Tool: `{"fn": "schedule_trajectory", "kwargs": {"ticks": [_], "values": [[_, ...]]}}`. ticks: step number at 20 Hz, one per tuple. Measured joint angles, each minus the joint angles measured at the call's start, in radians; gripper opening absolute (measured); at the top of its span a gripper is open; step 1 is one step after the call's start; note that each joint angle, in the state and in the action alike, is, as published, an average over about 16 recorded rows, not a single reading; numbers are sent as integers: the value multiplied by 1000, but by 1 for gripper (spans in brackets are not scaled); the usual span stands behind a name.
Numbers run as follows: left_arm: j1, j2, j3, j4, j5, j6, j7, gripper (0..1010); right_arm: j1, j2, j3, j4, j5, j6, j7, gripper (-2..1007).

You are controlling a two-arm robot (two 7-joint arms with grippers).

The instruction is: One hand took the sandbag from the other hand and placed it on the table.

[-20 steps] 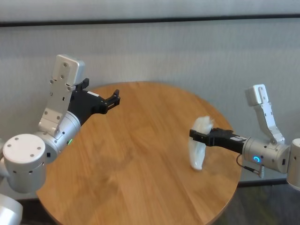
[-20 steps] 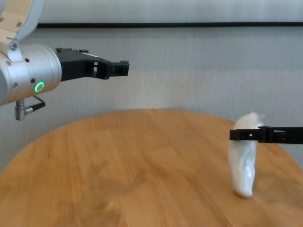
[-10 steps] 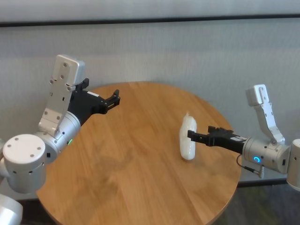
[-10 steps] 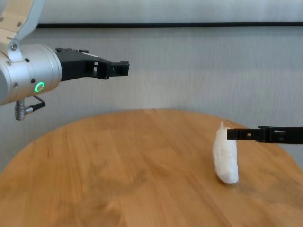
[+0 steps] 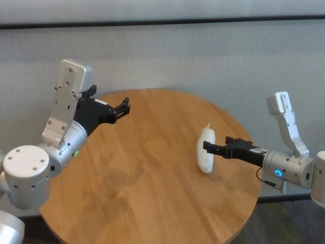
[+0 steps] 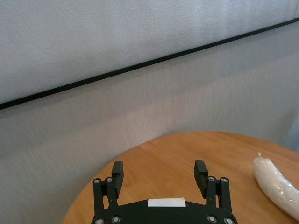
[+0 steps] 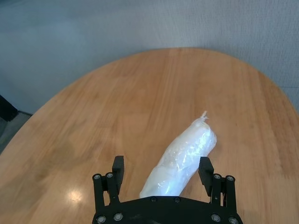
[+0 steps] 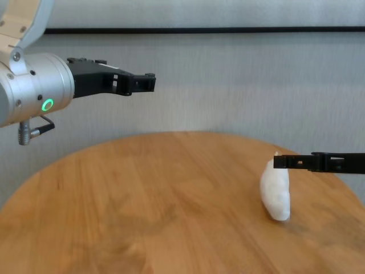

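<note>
The white sandbag (image 5: 206,150) lies on the round wooden table (image 5: 147,183) at its right side, knotted tip pointing away from the right arm. My right gripper (image 5: 216,143), with the blue ring, is open and low over the table. Its fingers (image 7: 117,171) straddle the sandbag's (image 7: 183,156) near end without gripping it. The chest view shows the sandbag (image 8: 276,192) resting on the table (image 8: 142,217) under the right gripper (image 8: 278,162). My left gripper (image 5: 124,107), with the green ring, is open and empty, held high over the table's far left edge (image 6: 160,170).
A grey wall with a black stripe (image 5: 162,23) stands behind the table. The table's right edge (image 5: 256,178) is close behind the sandbag, under the right arm's forearm.
A second ago my right gripper held the sandbag upright. It opened, and the sandbag tipped left and settled flat on the table. The left arm has not moved.
</note>
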State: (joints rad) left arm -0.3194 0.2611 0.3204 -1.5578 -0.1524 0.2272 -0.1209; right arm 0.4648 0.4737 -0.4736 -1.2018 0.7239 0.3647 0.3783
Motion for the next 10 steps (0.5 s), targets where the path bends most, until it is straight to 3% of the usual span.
{"fn": "schedule_trajectory", "kwargs": {"ticks": [6,10], "values": [[5,16,6,6,-4,-16,9,1000,-9,4,1,-7,-14,-16,-18,1002],[19,55,21,23,-16,-55,27,1000,-32,15,3,-26,-55,-59,-58,1002]]}}
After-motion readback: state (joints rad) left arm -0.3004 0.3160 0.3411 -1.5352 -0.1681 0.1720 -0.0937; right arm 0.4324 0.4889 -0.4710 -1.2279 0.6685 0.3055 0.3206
